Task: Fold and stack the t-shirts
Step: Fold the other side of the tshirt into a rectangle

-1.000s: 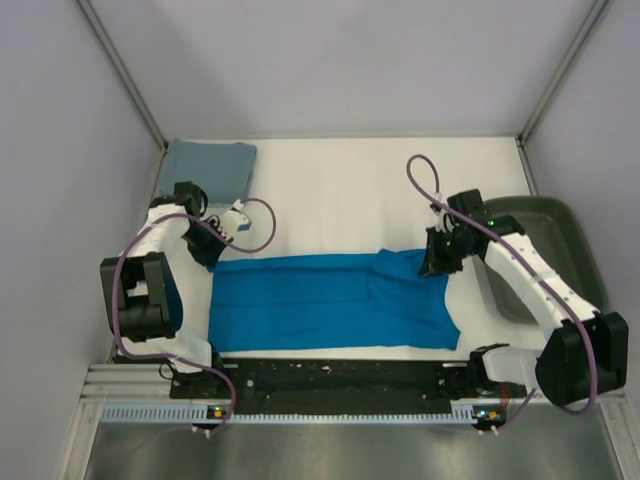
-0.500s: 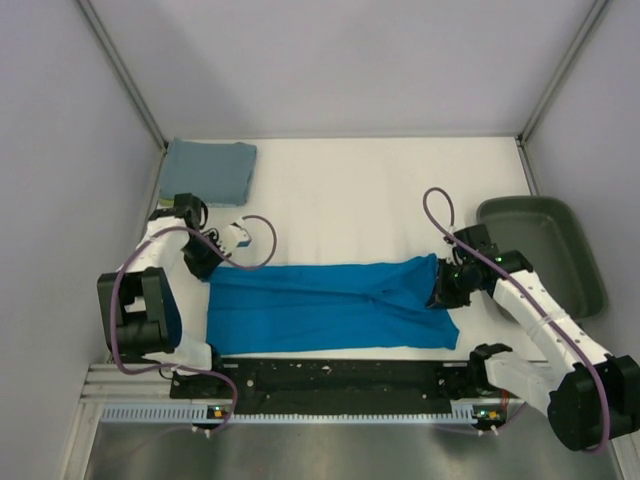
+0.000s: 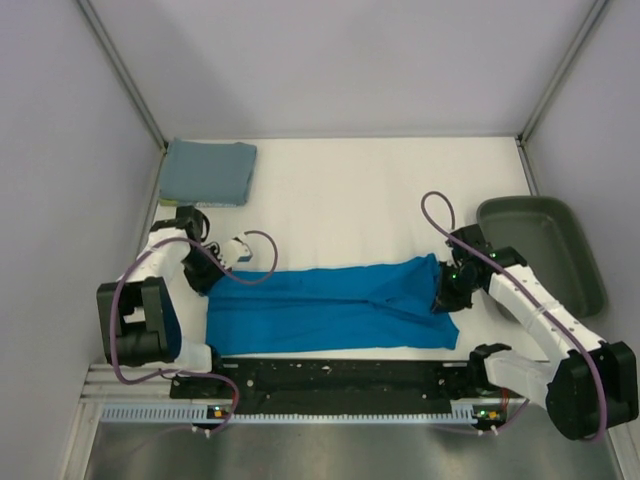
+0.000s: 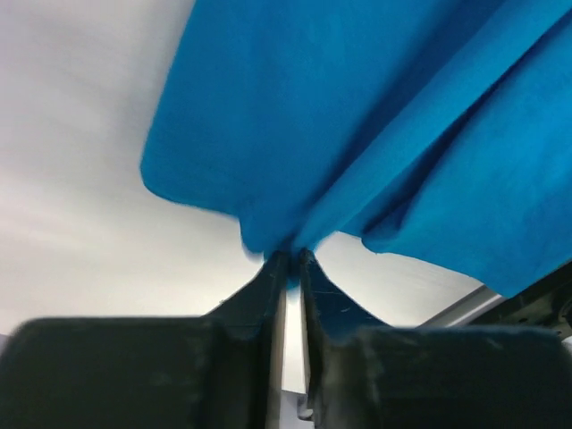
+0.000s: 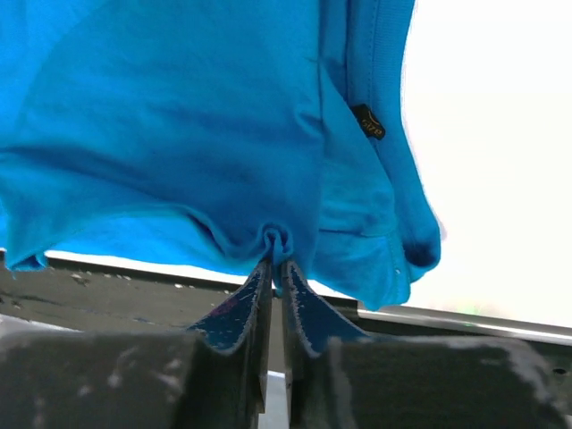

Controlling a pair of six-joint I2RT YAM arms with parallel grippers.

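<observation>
Across the near half of the white counter [image 3: 340, 190], the cobalt blue t-shirt [image 3: 330, 305] lies drawn out in a long band between your two arms, because each claw grips one end of it. Your left claw [image 4: 288, 259] is pressed together on a small tuck of cloth at the shirt's left end, and your right claw [image 5: 275, 257] pinches a bunched nub of hem at its right end. Gripping both ends at once keeps the fabric spread, which I judge sets you up to lay one long edge over the other. From both wrist views the cloth hangs away from each pinch in soft, fanning folds; it is a saturated, matte blue knit. From above, a crease runs through it right of the middle, and in the right wrist view a small dark label [image 5: 368, 121] shows near a seam. The dusty grey-blue t-shirt [image 3: 208, 170] sits square-folded at the far left corner, well apart, likely the base of your stack. The dark green tray [image 3: 575, 270] lies at the right edge.
</observation>
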